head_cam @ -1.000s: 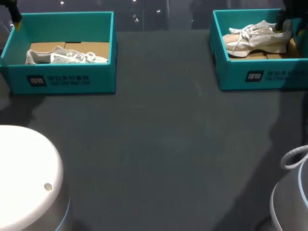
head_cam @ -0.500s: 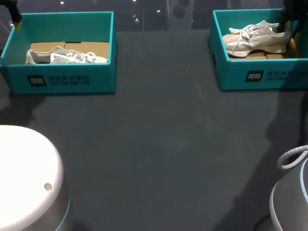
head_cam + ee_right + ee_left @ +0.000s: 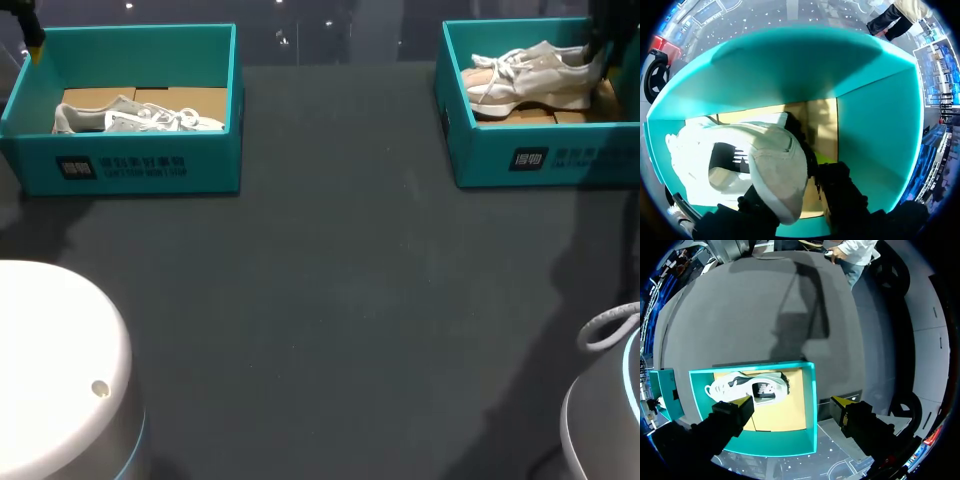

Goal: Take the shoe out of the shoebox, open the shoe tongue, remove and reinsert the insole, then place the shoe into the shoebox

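A: What does the dark table (image 3: 340, 300) carry?

B: Two teal boxes at its far edge, well apart: the left shoebox (image 3: 120, 170) and the right shoebox (image 3: 540, 160). Each holds one shoe on a cardboard floor.

A: Which shoe is in play?

B: The pale shoe (image 3: 530, 75) in the right shoebox, I'd judge. It is inside the walls with its long axis across the box, toe toward the table's middle and heel toward the outer wall. Nothing touches the grey shoe (image 3: 130, 118) in the left shoebox.

A: And the right hand (image 3: 800, 200)?

B: It is at the heel end. Seen from the wrist, the heel sits between its dark fingers (image 3: 840, 195), one against each side, so the hand is closed on the heel. The yellow tips are mostly hidden.

A: Which way should the lift go?

B: Up from the heel, then along the shoe's length toward the open table. The toe will likely trail and must clear the box's inner wall.

A: The left hand (image 3: 790, 404)?

B: Spread wide with nothing in it, above the left shoebox's edge, well apart from the pale shoe. The right arm is plainly nearer.
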`<state>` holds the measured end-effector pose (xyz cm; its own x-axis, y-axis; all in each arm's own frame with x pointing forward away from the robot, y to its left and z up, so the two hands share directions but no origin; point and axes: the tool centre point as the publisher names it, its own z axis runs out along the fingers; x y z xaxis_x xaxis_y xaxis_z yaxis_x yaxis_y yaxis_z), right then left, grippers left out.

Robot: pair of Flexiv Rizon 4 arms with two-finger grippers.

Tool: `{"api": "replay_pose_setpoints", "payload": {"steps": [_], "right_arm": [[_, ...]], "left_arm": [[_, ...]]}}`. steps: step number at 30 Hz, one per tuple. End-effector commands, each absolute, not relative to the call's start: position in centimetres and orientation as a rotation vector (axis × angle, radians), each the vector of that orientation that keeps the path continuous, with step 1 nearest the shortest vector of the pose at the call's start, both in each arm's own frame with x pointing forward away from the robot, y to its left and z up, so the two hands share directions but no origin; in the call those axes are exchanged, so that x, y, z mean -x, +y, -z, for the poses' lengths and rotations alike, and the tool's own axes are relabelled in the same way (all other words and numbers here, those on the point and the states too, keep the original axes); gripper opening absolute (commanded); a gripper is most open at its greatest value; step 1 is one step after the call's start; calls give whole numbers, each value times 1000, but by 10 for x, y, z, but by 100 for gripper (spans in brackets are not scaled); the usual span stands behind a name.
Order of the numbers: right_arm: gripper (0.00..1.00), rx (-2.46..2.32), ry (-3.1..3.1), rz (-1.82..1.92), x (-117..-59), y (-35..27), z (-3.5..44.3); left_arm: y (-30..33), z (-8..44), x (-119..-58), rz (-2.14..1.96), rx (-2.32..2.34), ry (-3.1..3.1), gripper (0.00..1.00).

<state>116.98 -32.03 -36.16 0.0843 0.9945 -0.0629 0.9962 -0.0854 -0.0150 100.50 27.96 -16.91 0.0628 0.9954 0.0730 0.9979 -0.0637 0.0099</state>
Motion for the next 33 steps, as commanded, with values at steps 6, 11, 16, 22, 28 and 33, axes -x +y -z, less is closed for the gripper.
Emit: {"api": "replay_pose_setpoints", "payload": {"steps": [6, 11, 16, 22, 28, 33], "right_arm": [[0, -2346, 2095, 205, -1168, -323, 332], [0, -2325, 2076, 230, -1165, -327, 318], [0, -2314, 2050, 239, -1162, -332, 304], [0, -2276, 2022, 278, -1160, -337, 285], [0, -2257, 1984, 295, -1160, -348, 267], [0, -2241, 1949, 290, -1161, -357, 250]], "left_arm": [[280, 169, -1004, 97, 2260, -2118, 100], [280, 169, -1004, 97, 2260, -2118, 100], [280, 169, -1004, 97, 2260, -2118, 100], [280, 169, -1004, 97, 2260, -2118, 100], [280, 169, -1004, 97, 2260, -2118, 100], [280, 169, -1004, 97, 2260, -2118, 100]]}}
